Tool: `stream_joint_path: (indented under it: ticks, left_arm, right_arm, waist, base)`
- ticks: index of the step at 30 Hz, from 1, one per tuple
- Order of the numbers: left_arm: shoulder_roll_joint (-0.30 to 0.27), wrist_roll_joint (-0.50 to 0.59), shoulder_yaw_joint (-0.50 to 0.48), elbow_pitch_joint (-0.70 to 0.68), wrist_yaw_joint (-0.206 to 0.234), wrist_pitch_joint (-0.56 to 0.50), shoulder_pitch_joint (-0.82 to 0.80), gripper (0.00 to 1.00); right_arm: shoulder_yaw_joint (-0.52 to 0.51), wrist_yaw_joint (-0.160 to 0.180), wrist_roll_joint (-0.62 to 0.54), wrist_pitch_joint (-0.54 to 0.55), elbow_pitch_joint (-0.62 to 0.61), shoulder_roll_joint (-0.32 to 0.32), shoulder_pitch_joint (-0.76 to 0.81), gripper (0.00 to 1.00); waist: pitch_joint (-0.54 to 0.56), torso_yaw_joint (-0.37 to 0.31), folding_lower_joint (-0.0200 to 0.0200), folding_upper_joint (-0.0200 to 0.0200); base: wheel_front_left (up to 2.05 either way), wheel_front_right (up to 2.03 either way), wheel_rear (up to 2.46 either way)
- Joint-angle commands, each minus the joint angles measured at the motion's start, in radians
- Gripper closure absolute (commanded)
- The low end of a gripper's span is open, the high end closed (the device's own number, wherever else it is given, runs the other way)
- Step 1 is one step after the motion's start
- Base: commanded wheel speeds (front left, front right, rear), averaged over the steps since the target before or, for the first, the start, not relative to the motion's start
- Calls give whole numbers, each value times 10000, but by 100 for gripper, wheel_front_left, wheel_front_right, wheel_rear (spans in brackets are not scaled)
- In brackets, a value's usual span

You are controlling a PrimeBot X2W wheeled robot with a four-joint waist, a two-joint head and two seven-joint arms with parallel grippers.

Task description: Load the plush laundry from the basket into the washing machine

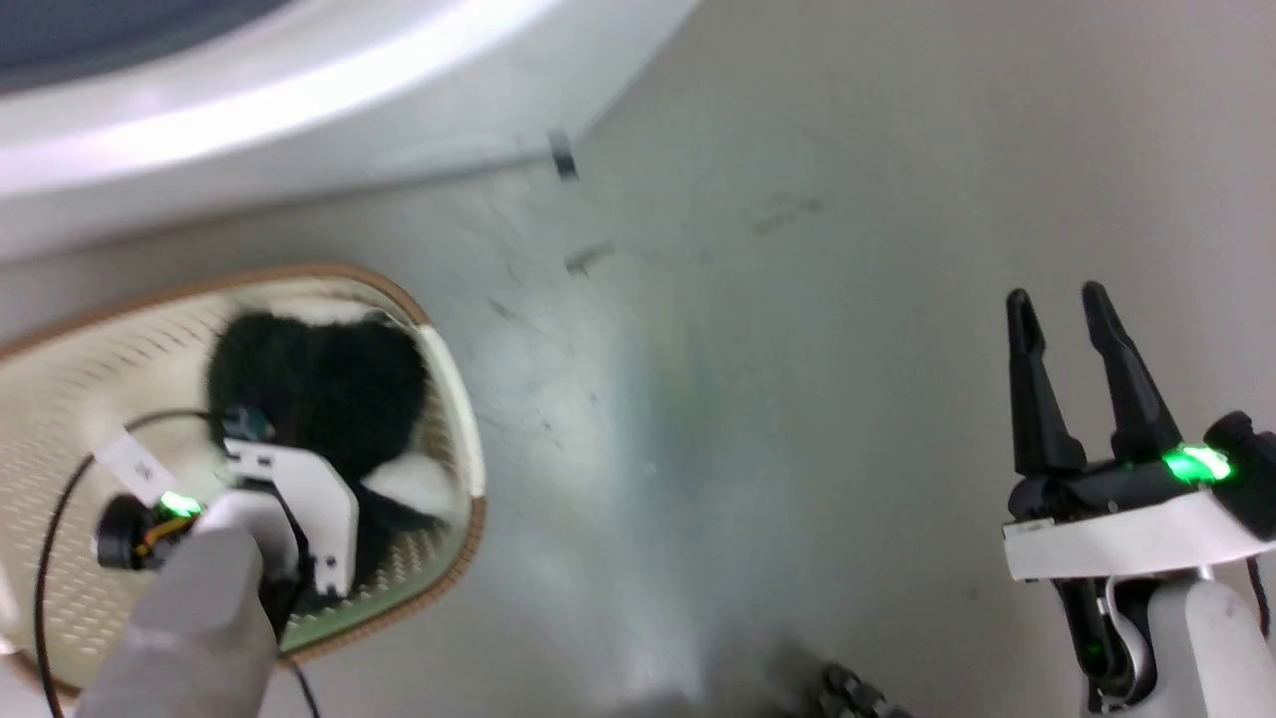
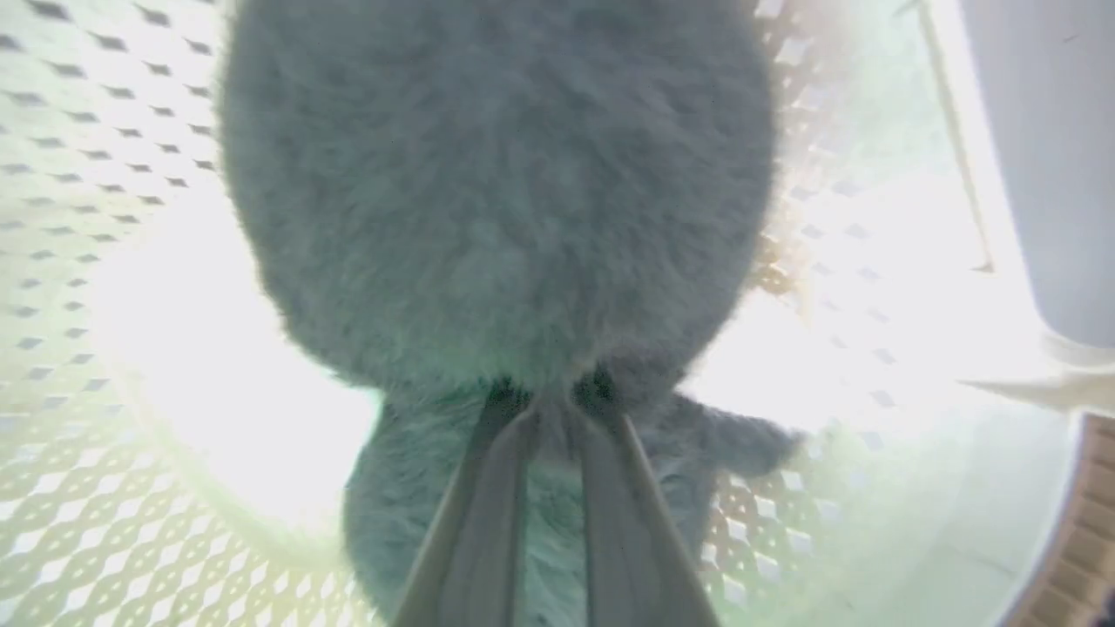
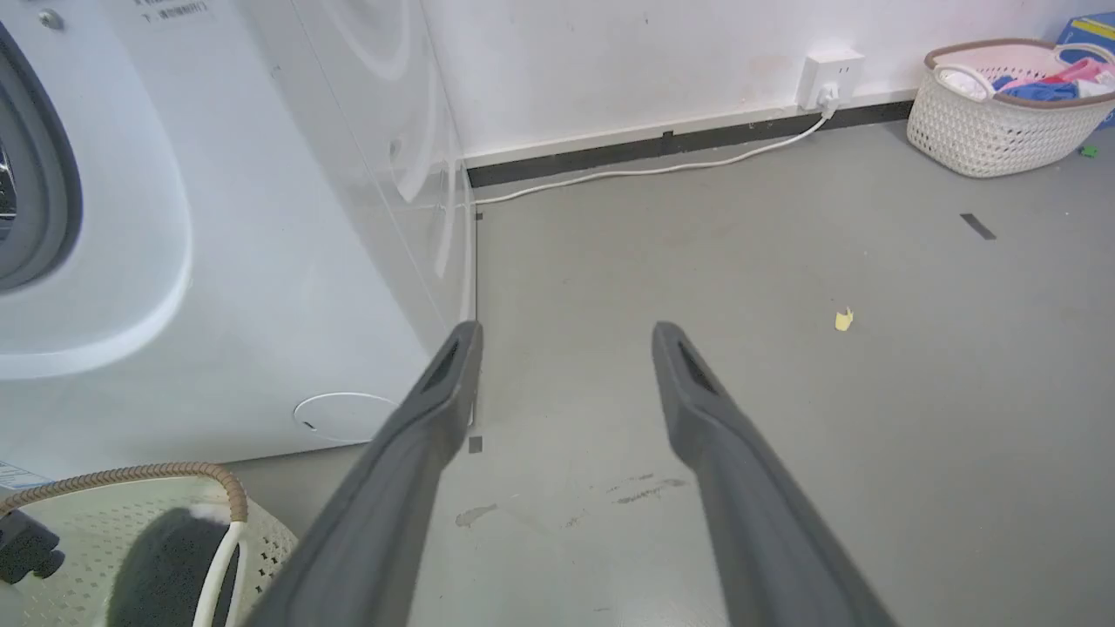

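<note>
Presently: left gripper (image 2: 550,402) clenched in the plush laundry (image 2: 496,192), lift not yet made.

Head view places the basket (image 1: 464,439) at 8 o'clock with the plush laundry lying inside it, against the wall nearest the washing machine (image 1: 199,110) at 11 o'clock. Left wrist view shows the 2 fingers drawn close, tips sunk in fur, pinching the bundle at the neck, between head and body. Judged a shallow hold near the middle, so the soft bundle will likely sag and swing. Recommended: raise it straight up until it clears the brown rim, then carry slowly toward 11 o'clock. Right gripper (image 1: 1057,297), at 4 o'clock, stands released and empty over the floor (image 1: 797,399), well apart, and is available to support the bundle underneath.
</note>
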State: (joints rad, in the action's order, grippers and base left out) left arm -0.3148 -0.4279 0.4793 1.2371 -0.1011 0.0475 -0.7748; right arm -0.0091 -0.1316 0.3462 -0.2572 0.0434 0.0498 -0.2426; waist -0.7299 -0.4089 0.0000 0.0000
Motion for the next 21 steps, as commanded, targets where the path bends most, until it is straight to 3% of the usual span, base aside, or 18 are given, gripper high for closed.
stream_joint_path:
  ticks: [1,13,21]
  left_arm:
    - [69,-58,64,-6,-82,218,226,100]
    - [999,-449,426,-829,-285,2035,1995,100]
    - [489,-312,185,-3748,-286,2139,3107,100]
  right_arm:
    - [-95,9,-127,-45,26,4,151,0]
    - [-338,9,-449,-45,179,4,1283,0]
    - [-381,9,-614,-45,130,4,1854,0]
  waist:
    - [1375,716,0,0]
    - [4349,1768,0,0]
    - [5167,2227,0,0]
  base:
    - [0,0,0]
    - [0,0,0]
    - [0,0,0]
